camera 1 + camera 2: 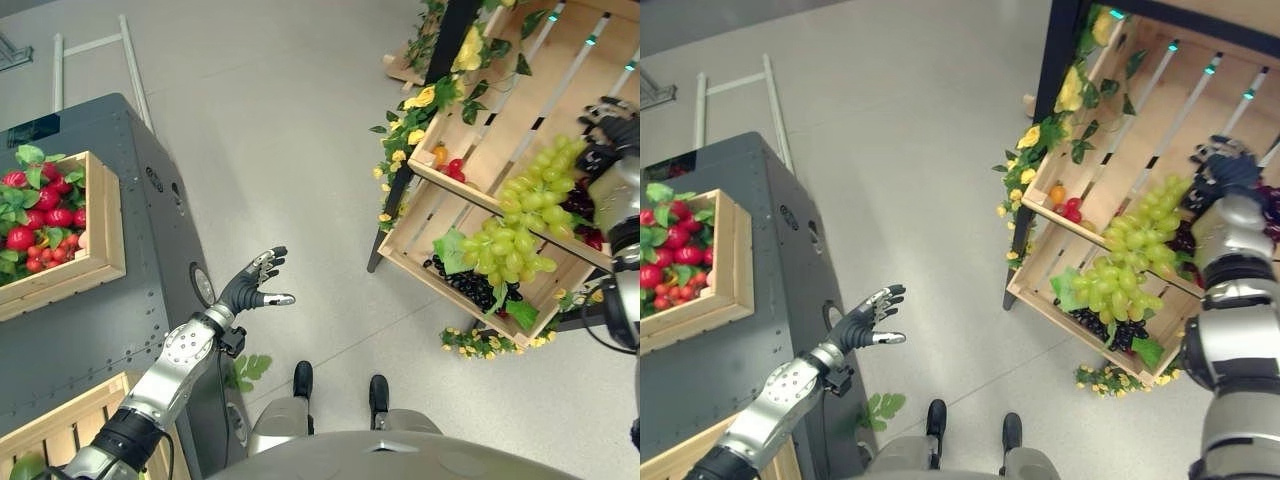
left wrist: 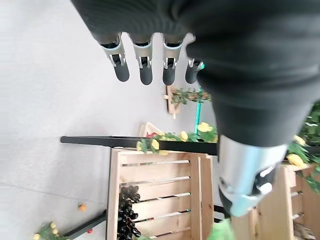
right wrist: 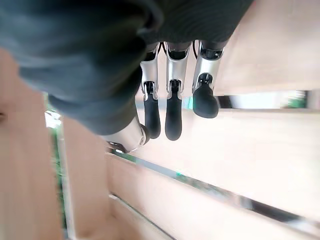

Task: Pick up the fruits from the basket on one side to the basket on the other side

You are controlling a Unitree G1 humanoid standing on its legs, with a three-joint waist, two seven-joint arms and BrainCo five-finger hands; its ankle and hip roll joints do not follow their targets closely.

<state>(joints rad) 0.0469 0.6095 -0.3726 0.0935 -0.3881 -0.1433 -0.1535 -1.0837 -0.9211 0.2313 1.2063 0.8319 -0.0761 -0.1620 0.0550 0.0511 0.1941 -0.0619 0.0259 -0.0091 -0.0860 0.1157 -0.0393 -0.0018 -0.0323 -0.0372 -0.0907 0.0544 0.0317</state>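
A tilted wooden crate stand (image 1: 470, 165) on the right holds a big bunch of green grapes (image 1: 525, 215), dark grapes (image 1: 475, 285) below it, and small red and orange fruits (image 1: 448, 162) higher up. My right hand (image 1: 1230, 170) is raised against the stand just above the green grapes; its fingers (image 3: 172, 115) hang straight before the wooden slats (image 3: 250, 150) and hold nothing. A wooden basket (image 1: 105, 240) of red fruits (image 1: 45, 215) and green leaves sits on a grey cabinet at the left. My left hand (image 1: 255, 283) hovers open in mid air beside the cabinet, its fingers (image 2: 145, 70) spread.
The grey cabinet (image 1: 150, 300) stands tall on the left, with a second wooden crate (image 1: 60, 430) at its near corner. Yellow flowers and leaves (image 1: 420, 105) trail along the stand's black post. A white rack (image 1: 95, 45) lies on the floor beyond the cabinet.
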